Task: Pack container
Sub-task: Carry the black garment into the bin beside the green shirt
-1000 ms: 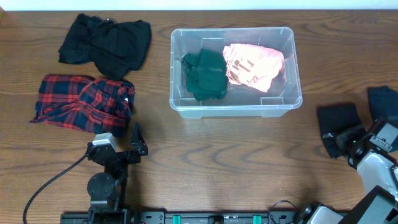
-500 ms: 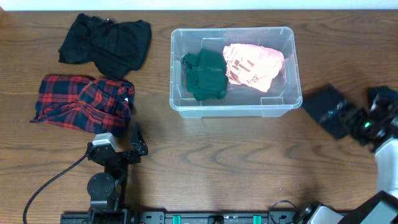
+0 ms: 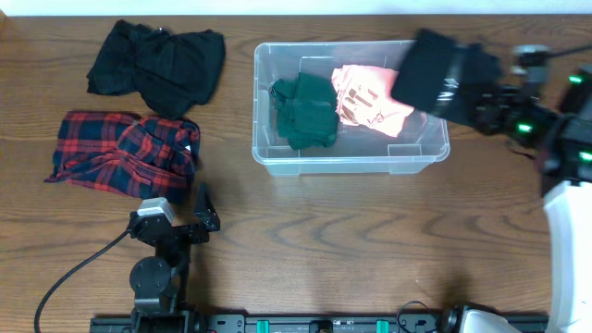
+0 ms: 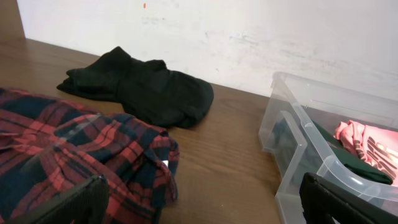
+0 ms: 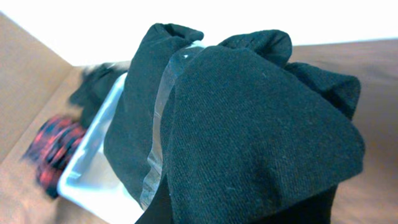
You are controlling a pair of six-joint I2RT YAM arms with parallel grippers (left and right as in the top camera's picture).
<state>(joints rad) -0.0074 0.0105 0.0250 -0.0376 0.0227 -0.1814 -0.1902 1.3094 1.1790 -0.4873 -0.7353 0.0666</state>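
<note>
Overhead: right pincer (image 3: 465, 86) pinches a black garment (image 3: 427, 72); the container (image 3: 268, 102) has its right rim just beneath the tips, bare floor beyond. Left pincer (image 3: 202, 211) spread.

Right gripper (image 3: 460, 85), clamped on a black fabric garment (image 3: 433, 70), now hangs over the far right corner of the clear rectangular plastic container (image 3: 351, 164). One second earlier it is well to the right of the container, on the robot's side. The garment now overlaps the container's right rim.
</note>
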